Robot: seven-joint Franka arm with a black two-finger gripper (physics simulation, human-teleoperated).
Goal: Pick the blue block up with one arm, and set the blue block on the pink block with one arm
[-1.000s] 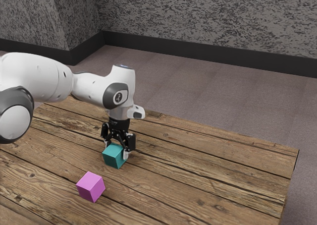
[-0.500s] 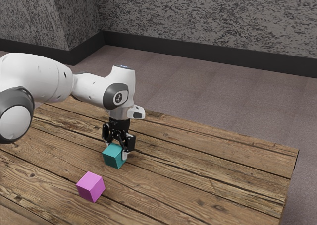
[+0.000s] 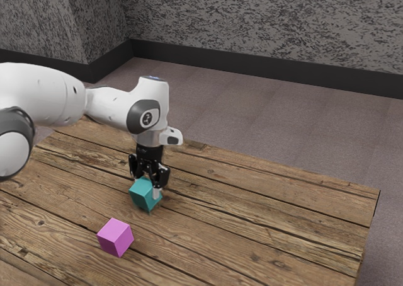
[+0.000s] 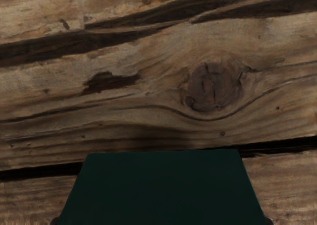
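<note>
The blue block (image 3: 145, 195), teal in colour, is at the middle of the wooden table (image 3: 264, 223), tilted a little and at most barely off the planks. My gripper (image 3: 150, 184) comes straight down onto its top and is shut on it, with the black fingers pressed to two opposite sides. In the wrist view the blue block (image 4: 163, 188) is a dark shape just under my hand, with a knot in the wood beyond it. The pink block (image 3: 115, 237) lies on the table nearer the front, a short way from the blue one toward the exterior view's left.
The table's right edge (image 3: 371, 235) drops to a carpeted floor. A dark speckled wall with black skirting (image 3: 264, 65) runs behind. Bare planks stretch toward the exterior view's right of both blocks.
The fingers have drawn in onto the blue block's sides. The hand and block have risen very slightly and shifted a touch toward the exterior view's left. The pink block has not moved.
</note>
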